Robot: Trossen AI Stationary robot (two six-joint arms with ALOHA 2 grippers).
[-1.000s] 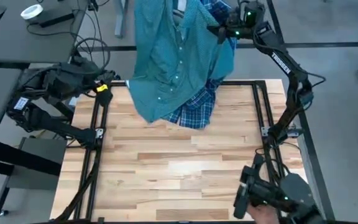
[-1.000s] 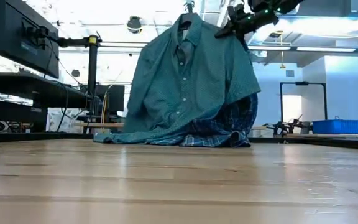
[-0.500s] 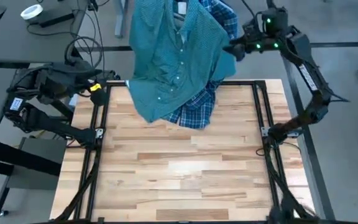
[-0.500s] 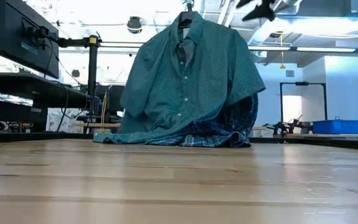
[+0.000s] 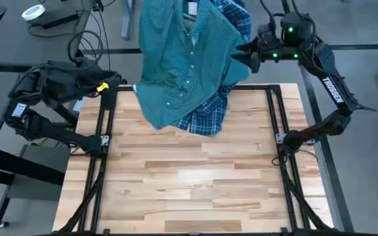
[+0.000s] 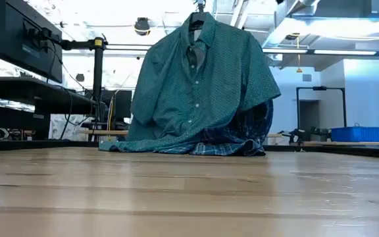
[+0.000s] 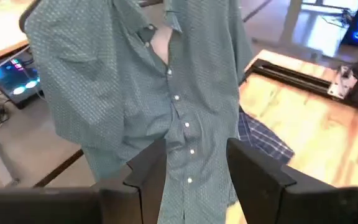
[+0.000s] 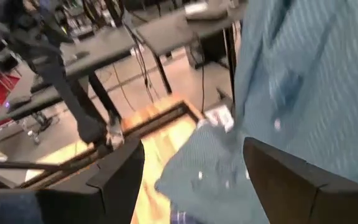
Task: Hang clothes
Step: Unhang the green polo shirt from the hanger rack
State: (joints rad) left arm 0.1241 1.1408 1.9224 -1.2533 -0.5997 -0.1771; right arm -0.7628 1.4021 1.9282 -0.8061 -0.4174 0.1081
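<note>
The green shirt [image 5: 182,62] hangs at the far edge of the table [image 5: 189,177], buttoned down its front, collar up at the top where a hanger hook [image 6: 199,8] shows in the low view. Its lower hem spills onto the wood and bunches there. Behind and under it lies the plaid shirt [image 5: 205,118], whose blue-white cloth shows below the green hem on the table and again high up beside the green collar in the high view. In the low view the plaid cloth sits to the right of the green shirt's lower part, touching the table top.

The right pincer [image 5: 249,56] is raised beyond the table's far right corner, just beside the green shirt's sleeve. Its fingers [image 8: 291,180] stand wide apart and hold nothing; the right wrist view looks between them at the green cloth close in front and a table leg farther off.

The left pincer [image 7: 194,168] waits off the table's far left corner, folded back over its arm, pointing toward the shirts. Its fingers [image 7: 260,171] are spread and empty, with the green shirt's button row seen through the gap and a strip of plaid cloth on the wood beyond.

A black frame [image 5: 275,124] runs along the table's sides.
</note>
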